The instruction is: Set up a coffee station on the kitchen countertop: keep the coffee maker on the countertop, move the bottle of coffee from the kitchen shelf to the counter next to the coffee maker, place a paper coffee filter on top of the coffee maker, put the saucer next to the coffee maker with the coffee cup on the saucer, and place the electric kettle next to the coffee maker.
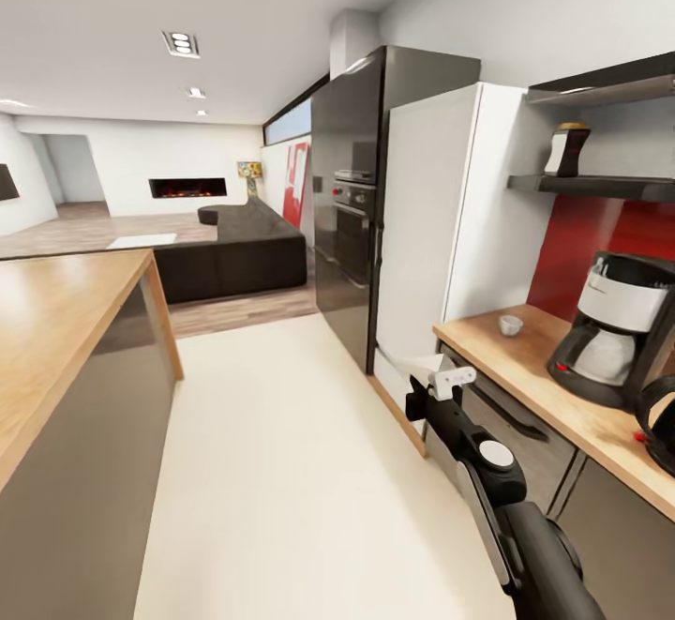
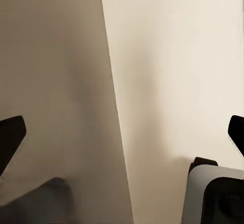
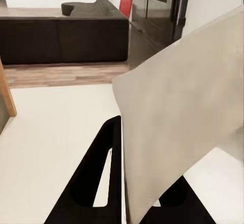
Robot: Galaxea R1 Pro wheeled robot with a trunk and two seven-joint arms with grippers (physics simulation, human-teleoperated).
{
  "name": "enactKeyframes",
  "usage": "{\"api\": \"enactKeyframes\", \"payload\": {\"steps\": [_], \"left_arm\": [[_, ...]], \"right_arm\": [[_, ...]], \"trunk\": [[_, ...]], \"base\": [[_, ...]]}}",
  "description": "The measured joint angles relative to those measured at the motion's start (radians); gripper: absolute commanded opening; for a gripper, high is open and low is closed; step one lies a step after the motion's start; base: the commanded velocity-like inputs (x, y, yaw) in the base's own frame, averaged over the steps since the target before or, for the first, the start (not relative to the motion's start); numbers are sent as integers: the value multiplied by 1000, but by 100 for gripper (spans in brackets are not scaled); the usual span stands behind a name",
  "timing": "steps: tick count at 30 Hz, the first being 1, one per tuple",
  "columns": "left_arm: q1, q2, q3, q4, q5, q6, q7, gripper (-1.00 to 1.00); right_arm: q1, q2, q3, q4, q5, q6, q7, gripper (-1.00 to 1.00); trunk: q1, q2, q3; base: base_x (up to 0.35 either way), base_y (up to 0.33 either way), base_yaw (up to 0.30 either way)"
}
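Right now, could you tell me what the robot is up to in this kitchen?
The right gripper is shut on a paper coffee filter, carried in front of the wooden countertop. The coffee maker stands on that countertop with nothing on top yet, and a small cup sits further along. The bottle of coffee is on the shelf. The left gripper hangs open over the floor, holding nothing.

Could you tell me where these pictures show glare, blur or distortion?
Head view: wide-angle stretch bends the edges; the glossy black fridge mirrors the room; the coffee maker stays sharp. Left wrist view: soft, featureless floor, with dark blurred shapes at the edges. Right wrist view: the paper coffee filter in the right end effector looms close and slightly soft.
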Motion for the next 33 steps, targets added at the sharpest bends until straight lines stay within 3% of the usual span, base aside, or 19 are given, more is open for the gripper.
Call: {"api": "enactKeyframes", "payload": {"steps": [19, 33], "left_arm": [[0, 0, -2, -1, 0, -1, 0, 100], [0, 0, -1, -2, 0, -2, 1, 100]], "right_arm": [[0, 0, 0, 0, 0, -1, 1, -100], [0, 0, -1, 0, 0, -1, 0, -100]], "trunk": [[0, 0, 11], [0, 0, 19]], "base": [[335, 13, -238], [265, 229, -239]]}}
